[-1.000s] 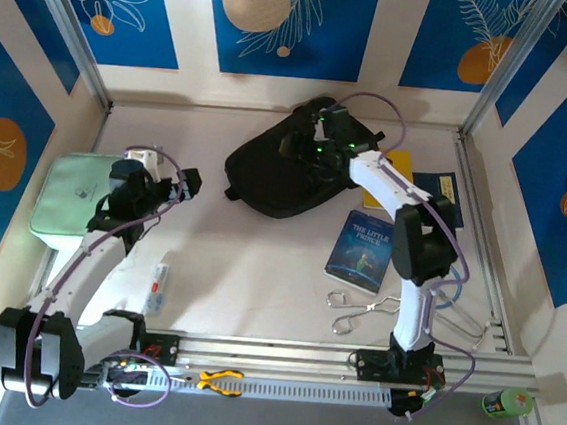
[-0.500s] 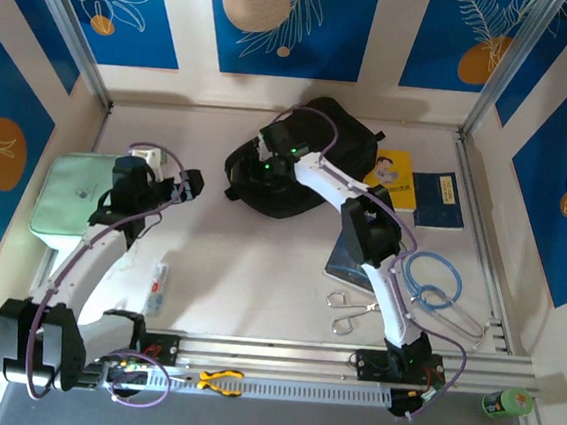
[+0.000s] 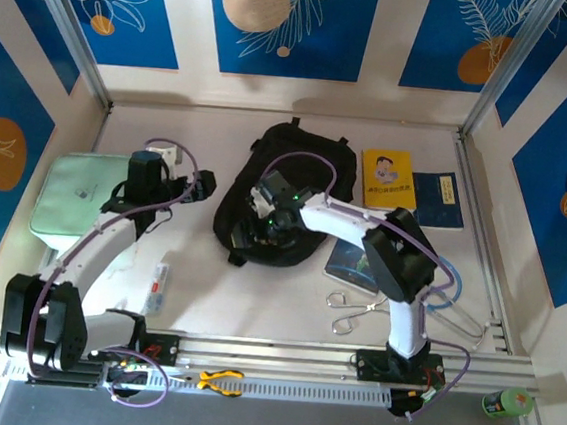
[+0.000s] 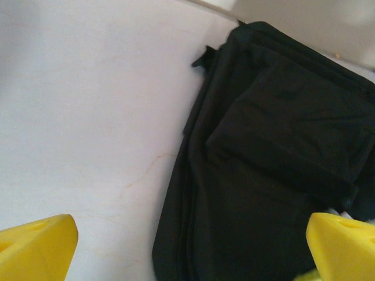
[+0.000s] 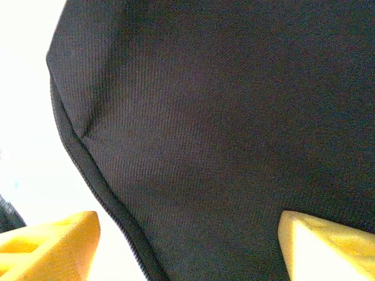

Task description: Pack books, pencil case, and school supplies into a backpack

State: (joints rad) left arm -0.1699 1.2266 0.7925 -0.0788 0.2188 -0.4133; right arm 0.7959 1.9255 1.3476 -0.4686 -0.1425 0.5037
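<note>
The black backpack [image 3: 303, 169] lies flat mid-table, also seen as dark fabric in the left wrist view [image 4: 275, 152] and the right wrist view [image 5: 222, 105]. My right gripper [image 3: 254, 228] hovers low over its near-left part, open, yellow fingertips [image 5: 50, 246] wide apart with fabric and a zip seam between them [image 5: 187, 246]. My left gripper [image 3: 204, 187] is open just left of the backpack [image 4: 190, 252], holding nothing. The yellow book [image 3: 388, 178] and the navy book [image 3: 438, 199] lie at the right. The blue Little Prince [image 3: 344, 266] is partly hidden under my right arm.
A mint-green pouch [image 3: 74, 197] lies at the left under my left arm. Metal scissors [image 3: 359, 310] and a blue looped cord [image 3: 446, 294] sit at the near right. A small tube [image 3: 159, 286] lies near the left. Pliers [image 3: 219, 380] rest on the front rail [image 3: 280, 358].
My right gripper swept from the backpack's far end to its near-left part. The backpack turned and slid nearer. My left gripper moved slightly right.
</note>
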